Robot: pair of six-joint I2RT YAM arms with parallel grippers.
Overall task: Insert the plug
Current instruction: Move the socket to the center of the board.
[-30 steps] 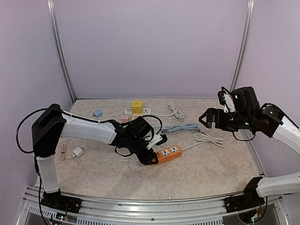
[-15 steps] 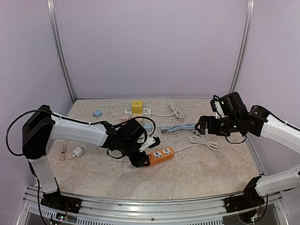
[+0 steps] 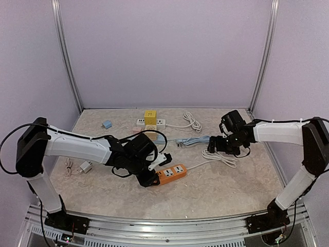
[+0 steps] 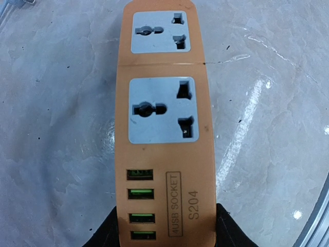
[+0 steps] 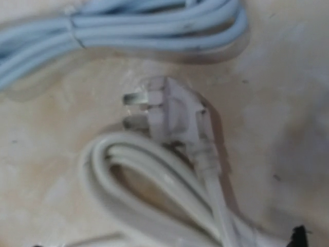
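Observation:
My left gripper (image 3: 152, 178) is shut on the USB end of the orange power strip (image 3: 172, 173), which lies flat on the table. In the left wrist view the power strip (image 4: 163, 128) fills the middle, with its two sockets empty and a black fingertip (image 4: 105, 235) pressed against each long side. The white plug (image 5: 172, 116) lies on the table with its prongs pointing left, attached to a coiled white cable (image 5: 144, 185). My right gripper (image 3: 212, 146) hovers open just above that plug (image 3: 212, 152). Only a sliver of one fingertip (image 5: 299, 236) shows at the frame's bottom edge.
A bundled light blue cable (image 3: 198, 140) lies just behind the plug. At the back stand a yellow cube socket (image 3: 149, 116), a white strip (image 3: 150, 123), a blue adapter (image 3: 106, 124) and another white cable coil (image 3: 193, 122). A white charger (image 3: 85, 166) lies at the left.
My left gripper has dragged the orange power strip left and toward the near edge. My right arm has come down and moved left over the white plug and its coil.

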